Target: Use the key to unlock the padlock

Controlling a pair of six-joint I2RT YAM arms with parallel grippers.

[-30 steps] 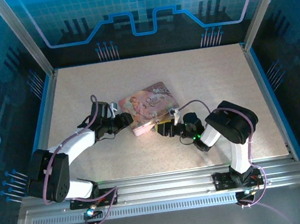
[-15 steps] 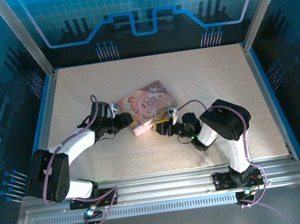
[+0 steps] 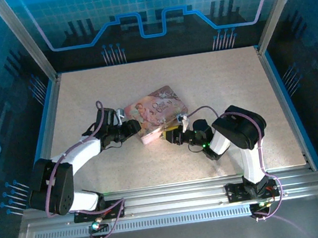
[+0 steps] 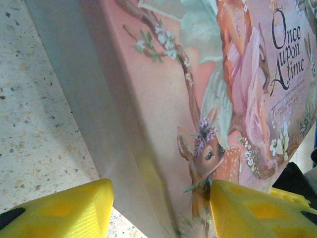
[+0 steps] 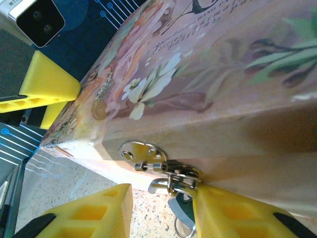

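Right arm was edged leftward, jaws narrowed; right gripper (image 5: 161, 210) is spread astride tiny silvery-blue metal padlock (image 5: 174, 184), hung at round metal hasp (image 5: 142, 152) of pink illustrated rectangular tin box (image 5: 208, 74). Padlock should be centred before closure.

Padlock: small silvery metal padlock (image 5: 174, 182) with a blue-grey lower part.
Padlock location: hung from the round silver hasp (image 5: 142, 151) on the side wall of the pink illustrated tin (image 5: 237, 139).
Padlock pose: suspended just above the speckled beige surface (image 5: 74, 173).
Key: thin grey metal key not made out with certainty; a thin wire ring (image 5: 179, 229) is seen directly beneath the padlock.
Lock state: cannot be told.
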